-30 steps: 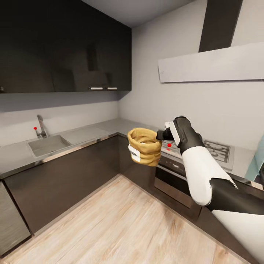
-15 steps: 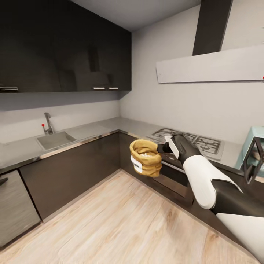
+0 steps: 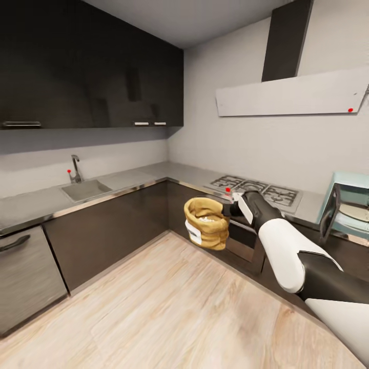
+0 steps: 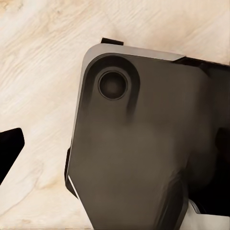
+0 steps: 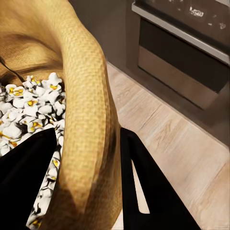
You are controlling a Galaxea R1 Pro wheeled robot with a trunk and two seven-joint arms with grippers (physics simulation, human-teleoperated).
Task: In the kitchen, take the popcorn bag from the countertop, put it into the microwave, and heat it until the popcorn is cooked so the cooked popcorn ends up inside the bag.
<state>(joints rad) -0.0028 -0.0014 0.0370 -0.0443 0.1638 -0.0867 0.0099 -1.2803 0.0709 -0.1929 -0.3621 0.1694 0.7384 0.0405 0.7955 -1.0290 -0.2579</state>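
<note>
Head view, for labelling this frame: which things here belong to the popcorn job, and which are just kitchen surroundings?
Job:
popcorn bag, pinched at its rim by the right gripper
popcorn inside it
microwave, door open
countertop

Surroundings:
sink
tap
gas hob
built-in oven
hood

tan popcorn bag (image 3: 206, 223), whitish-yellow popcorn (image 5: 24, 112), mint-blue microwave (image 3: 353, 202)

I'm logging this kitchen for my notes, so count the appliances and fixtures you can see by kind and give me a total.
Microwave: 1
Gas hob: 1
Built-in oven: 1
Sink: 1
Faucet: 1
Dishwasher: 1
Range hood: 1
Total: 7
</note>
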